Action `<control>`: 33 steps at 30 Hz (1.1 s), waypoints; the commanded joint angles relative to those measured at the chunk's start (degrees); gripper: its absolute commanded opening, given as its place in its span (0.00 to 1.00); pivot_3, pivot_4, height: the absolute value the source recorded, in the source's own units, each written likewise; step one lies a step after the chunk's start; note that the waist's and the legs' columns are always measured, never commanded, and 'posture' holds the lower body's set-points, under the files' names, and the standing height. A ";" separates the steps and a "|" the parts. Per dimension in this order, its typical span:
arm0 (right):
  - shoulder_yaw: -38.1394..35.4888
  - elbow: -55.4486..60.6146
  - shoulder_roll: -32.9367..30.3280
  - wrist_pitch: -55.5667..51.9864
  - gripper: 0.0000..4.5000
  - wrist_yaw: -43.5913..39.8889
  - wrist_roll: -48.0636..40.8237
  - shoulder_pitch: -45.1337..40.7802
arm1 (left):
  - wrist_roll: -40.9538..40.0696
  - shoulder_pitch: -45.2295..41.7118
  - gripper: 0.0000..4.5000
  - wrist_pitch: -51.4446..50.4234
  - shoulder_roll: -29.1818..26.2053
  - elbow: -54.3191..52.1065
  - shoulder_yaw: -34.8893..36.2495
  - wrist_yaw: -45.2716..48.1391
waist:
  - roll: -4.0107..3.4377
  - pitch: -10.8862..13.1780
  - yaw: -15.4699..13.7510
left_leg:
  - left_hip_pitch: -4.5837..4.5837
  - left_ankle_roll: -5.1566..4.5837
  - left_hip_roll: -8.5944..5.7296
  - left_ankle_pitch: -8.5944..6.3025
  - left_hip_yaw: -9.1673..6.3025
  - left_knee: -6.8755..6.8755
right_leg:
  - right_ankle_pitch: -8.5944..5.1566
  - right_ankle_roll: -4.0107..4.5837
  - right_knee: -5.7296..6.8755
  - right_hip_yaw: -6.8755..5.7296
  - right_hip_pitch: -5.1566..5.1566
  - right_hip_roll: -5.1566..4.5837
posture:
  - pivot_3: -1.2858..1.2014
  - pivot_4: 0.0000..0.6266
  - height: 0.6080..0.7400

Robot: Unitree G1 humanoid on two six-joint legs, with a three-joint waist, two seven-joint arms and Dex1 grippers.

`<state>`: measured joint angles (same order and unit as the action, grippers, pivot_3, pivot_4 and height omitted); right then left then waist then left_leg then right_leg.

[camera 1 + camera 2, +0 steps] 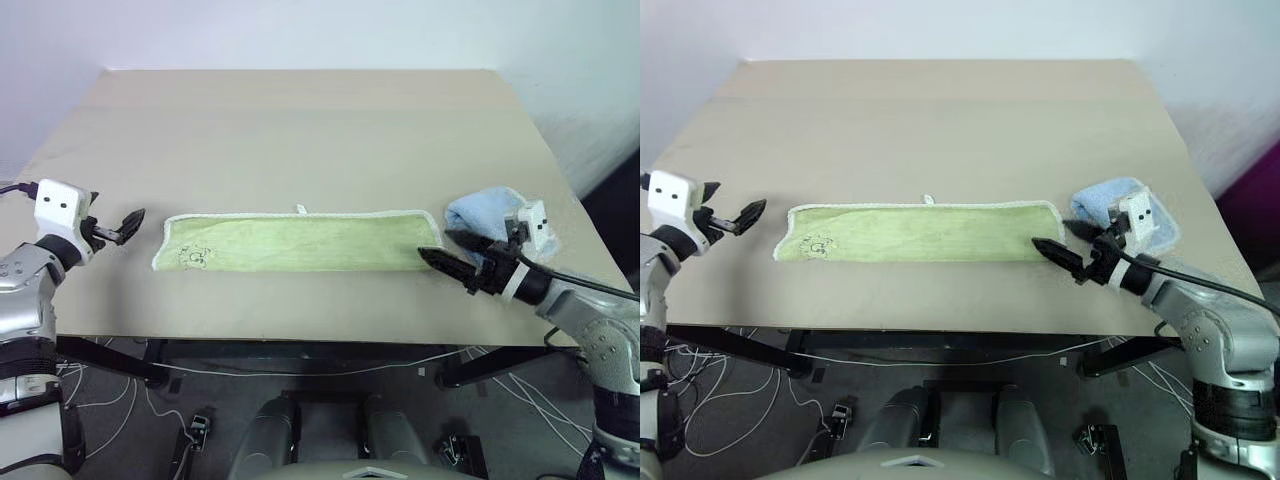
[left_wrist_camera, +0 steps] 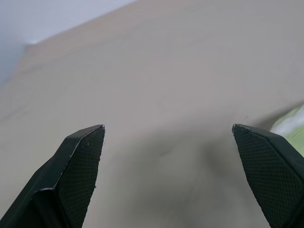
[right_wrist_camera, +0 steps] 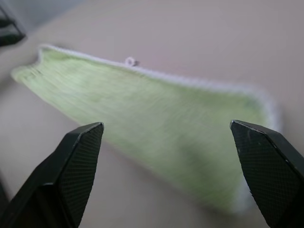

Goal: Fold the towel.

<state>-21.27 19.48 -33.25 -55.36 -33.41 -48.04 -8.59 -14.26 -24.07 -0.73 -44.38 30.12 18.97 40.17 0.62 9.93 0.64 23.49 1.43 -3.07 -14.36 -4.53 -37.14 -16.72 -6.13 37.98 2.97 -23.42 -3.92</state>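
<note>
A tan table [image 1: 300, 120] holds a folded green towel [image 1: 300, 243] between both grippers. The left gripper [image 1: 128, 226] and right gripper [image 1: 452, 257] are spread wide, holding nothing.

The towel [image 1: 300, 243], light green terry with white stitched edging, lies flat on the bench [image 1: 300, 130] as a long narrow strip, a small white loop tag on its far edge, dark print near its left end

No legible text, brand, number or sign is found. A small dark print [image 1: 195, 258] is seen near one end of the towel [image 1: 300, 243], but it cannot be read; the white loop tag [image 1: 299, 209] bears nothing readable.
</note>
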 commanded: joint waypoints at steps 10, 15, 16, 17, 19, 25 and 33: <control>-8.80 -5.02 17.69 -12.53 0.99 40.18 -32.99 0.92 | -12.29 8.78 1.00 -9.66 2.53 -23.26 -3.40 15.81 | -0.03 -0.02 0.39 | -0.02 0.00 0.01 0.00 0.02 0.08 | -0.01 0.01 -0.01 0.05 -0.02 -0.02 | 0.52 0.24 1.00; -7.30 -9.56 19.53 -8.83 0.99 49.88 -38.89 -1.36 | -14.88 12.48 1.00 -14.49 2.62 -29.29 -5.42 18.80 | 0.01 -0.05 0.63 | -0.10 0.00 0.06 0.00 0.02 0.08 | -0.01 0.02 -0.01 0.04 0.05 0.06 | 0.52 0.24 1.00; -7.05 -10.63 19.97 -7.74 0.99 51.45 -39.62 -2.07 | -15.28 12.97 1.00 -15.23 2.85 -30.18 -5.68 18.89 | 0.01 -0.05 0.64 | -0.11 0.00 0.07 0.00 0.03 0.08 | -0.01 0.02 -0.01 0.04 0.06 0.08 | 0.52 0.24 1.00; -6.74 -11.42 20.30 -6.82 0.99 52.76 -40.34 -2.59 | -15.51 13.42 1.00 -15.68 3.02 -31.01 -5.98 19.02 | 0.02 -0.06 0.72 | -0.12 0.00 0.09 0.00 0.03 0.07 | -0.01 0.02 -0.02 0.04 0.07 0.10 | 0.52 0.24 1.00; -6.15 -12.29 21.02 -4.92 0.99 55.25 -41.40 -3.20 | -15.83 14.26 1.00 -16.32 3.31 -32.60 -6.36 19.17 | 0.02 -0.06 0.74 | -0.13 0.00 0.09 0.00 0.04 0.07 | -0.01 0.02 -0.01 0.04 0.08 0.12 | 0.52 0.24 1.00; -4.63 -12.39 21.78 0.23 0.99 59.61 -41.61 -3.16 | -15.81 15.45 1.00 -17.22 4.11 -34.75 -6.48 18.62 | 0.07 -0.10 0.74 | -0.17 -0.01 0.10 0.00 0.05 0.06 | -0.01 0.02 -0.02 0.04 0.14 0.15 | 0.52 0.24 1.00; -4.95 -10.91 22.02 6.57 0.88 64.29 -43.06 -1.43 | -15.65 15.95 1.00 -17.40 4.88 -35.59 -6.77 18.41 | 0.15 -0.16 0.30 | -0.23 -0.01 0.10 0.00 0.04 0.06 | -0.01 0.02 -0.07 0.03 0.24 0.18 | 0.52 0.24 1.00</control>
<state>-24.74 9.37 -10.97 -51.66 28.35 -91.94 -10.96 -29.30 -8.20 -18.51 -39.67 -3.53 12.01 58.56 0.76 9.77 0.94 23.26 1.42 -2.99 -14.36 -4.49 -37.09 -16.73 -6.11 37.90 3.00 -23.17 -3.75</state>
